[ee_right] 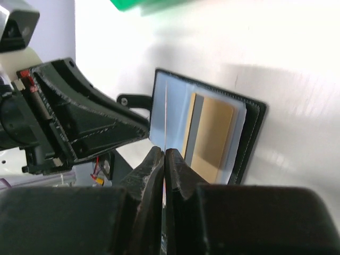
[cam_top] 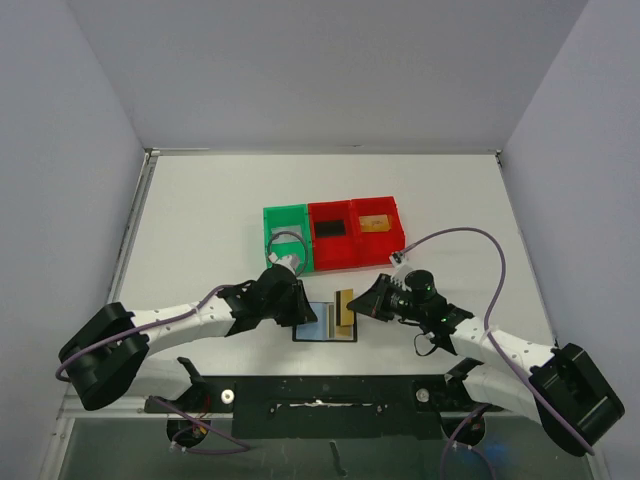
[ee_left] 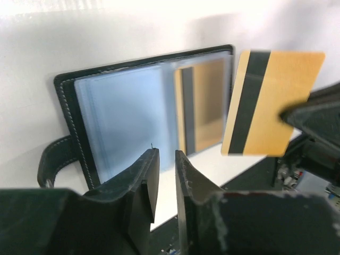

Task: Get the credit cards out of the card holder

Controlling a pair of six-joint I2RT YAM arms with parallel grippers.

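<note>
— So, where is the card holder (cam_top: pixel 322 326)?

— It lies open and flat on the table (cam_top: pixel 200 200), close to the arms. One gripper is at its 9 o'clock and the other is at its 3 o'clock. Its shiny blue pockets face up. In the left wrist view, the little strap tab (ee_left: pixel 58 154) sticks out at the holder's 9 o'clock.

— What is the right gripper (ee_right: pixel 163 159) doing?

— Its fingers are squeezed tight on the gold card (ee_left: pixel 276 101). That card has a black stripe down one side. It is held up in the air, out of the pockets, by the holder's 3 o'clock side.

— And the left gripper (ee_left: pixel 166 175)?

— Its fingers are just a tiny bit apart, and nothing is between them. The tips are right by the holder's edge. I cannot tell if they touch it.

— Are there more cards?

— Yes. A second gold card (ee_right: pixel 210 138) seems to sit inside a pocket on the holder's 3 o'clock half. A black card (cam_top: pixel 330 228) lies in the middle red bin (cam_top: pixel 335 260).

— Where are the bins?

— They stand in a row at 12 o'clock from the holder. The green bin (cam_top: pixel 284 211) is at the 9 o'clock end. The other red bin (cam_top: pixel 380 246) is at the 3 o'clock end, with something tan inside. It is too small to tell what it is.
</note>
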